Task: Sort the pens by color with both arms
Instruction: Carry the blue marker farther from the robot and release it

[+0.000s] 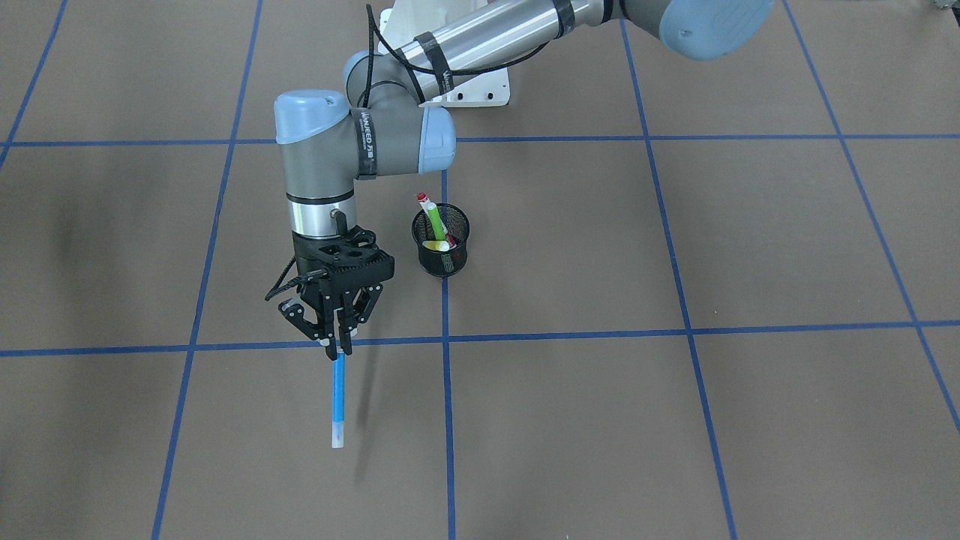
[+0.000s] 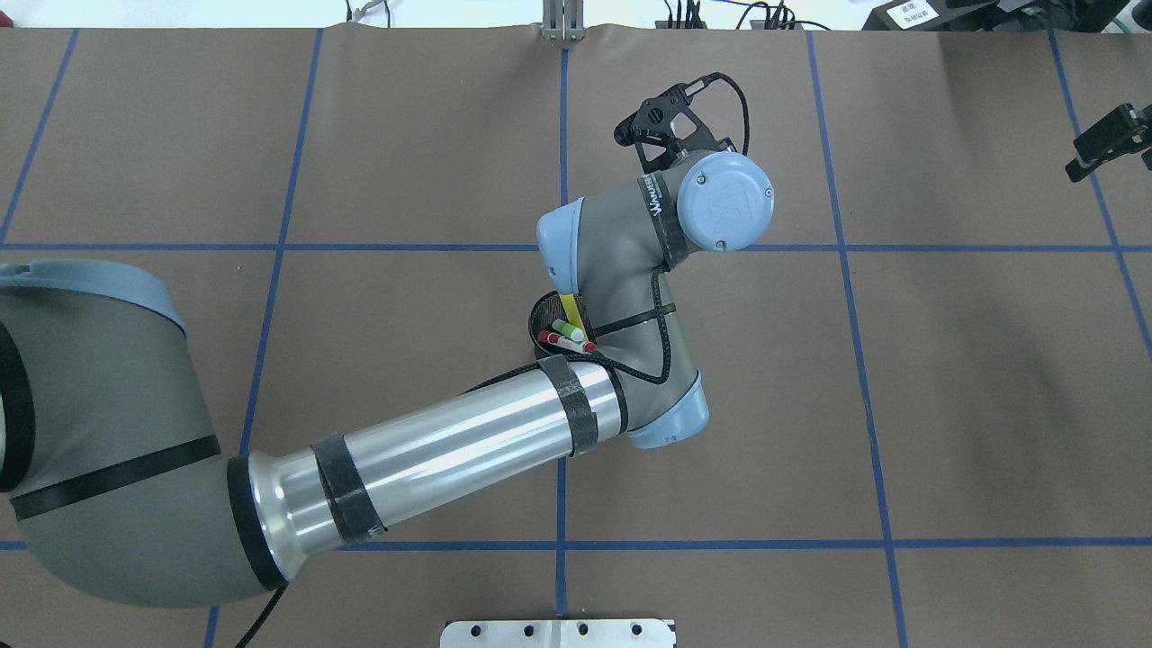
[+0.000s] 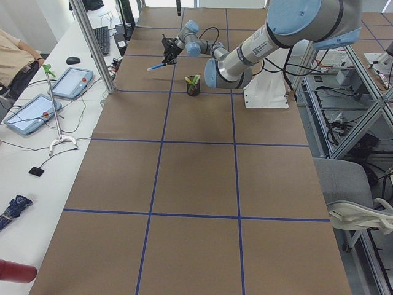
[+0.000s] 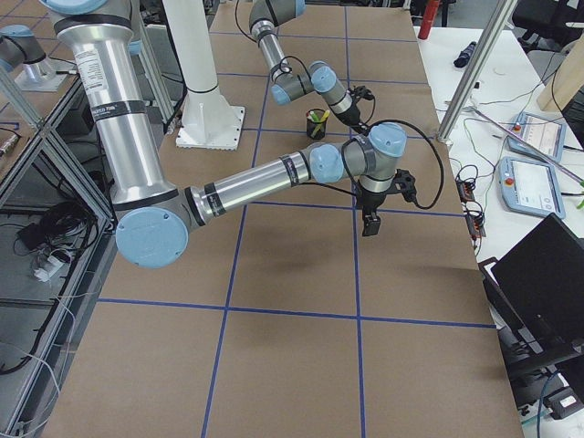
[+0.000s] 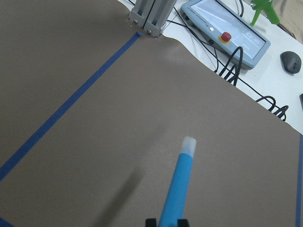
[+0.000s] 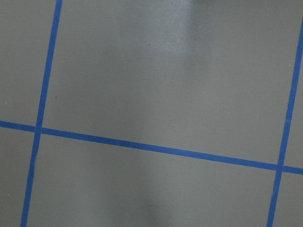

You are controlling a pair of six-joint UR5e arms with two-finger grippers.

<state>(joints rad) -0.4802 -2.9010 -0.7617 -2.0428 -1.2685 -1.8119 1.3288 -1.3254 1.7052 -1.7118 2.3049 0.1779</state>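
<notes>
Left arm (image 2: 432,468) reaches forward and across, wrist bent down. Left gripper (image 1: 339,339) points down, jaws clamped on the end of a blue pen (image 1: 340,397). Right arm (image 4: 255,182) is stretched out, forearm near level. Right gripper (image 4: 370,224) points straight down, jaw state unclear.

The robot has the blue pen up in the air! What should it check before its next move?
1. Blue pen gripped firmly: ok, the left end effector is shut on its upper end.
2. Pen lifted off the table: ok, its shadow lies apart from it.
3. Spot under the pen free: ok, the left wrist view shows only brown cover and blue tape there.
4. Other pens kept together: ok, the yellow pen, green pen and white pen with red ends are in the black mesh cup.
5. Right end effector open and ready: cannot tell.
</notes>
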